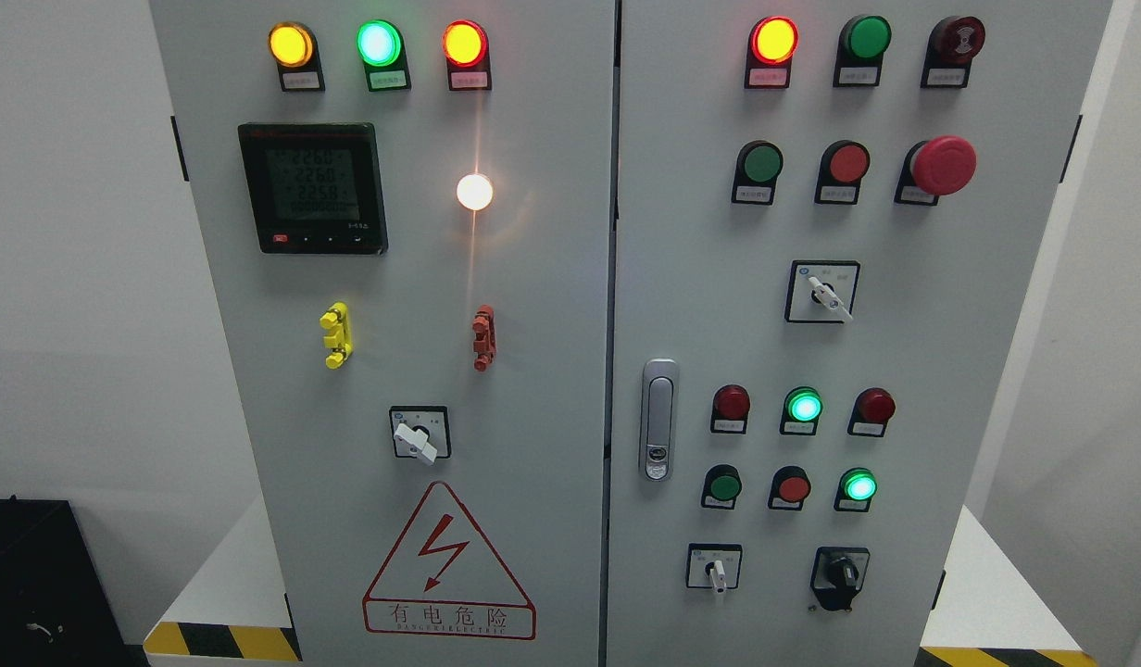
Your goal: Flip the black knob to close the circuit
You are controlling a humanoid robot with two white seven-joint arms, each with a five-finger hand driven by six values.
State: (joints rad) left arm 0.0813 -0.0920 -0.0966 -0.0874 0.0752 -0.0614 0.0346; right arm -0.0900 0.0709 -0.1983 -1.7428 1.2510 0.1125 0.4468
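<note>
A grey two-door electrical cabinet (pixel 552 278) fills the head view, and neither robot hand shows anywhere in it, so the state of the fingers cannot be told and no place can be set relative to them.

The black knob (pixel 840 576) sits at the lower right corner of the right door, on a black square plate, its grip pointing roughly down and slightly left. Just to its left, on the same row, is a small white-handled selector switch (pixel 716 568) with its handle pointing down. Above the knob stand two rows of round pushbuttons and lamps; a green lamp (pixel 803 407) in the upper row and another green lamp (pixel 858 485) in the lower row are lit. Higher on that door is a white rotary switch (pixel 823 293), and above it a red mushroom emergency button (pixel 942 165). A silver door latch (pixel 659 419) runs along the right door's left edge.

On the left door are a digital meter (pixel 313 188), a bright white lamp (pixel 474 191), a yellow clip (pixel 335 334), a red clip (pixel 482 337), a white-handled switch (pixel 417 435) and a red lightning warning triangle (pixel 448 565).
</note>
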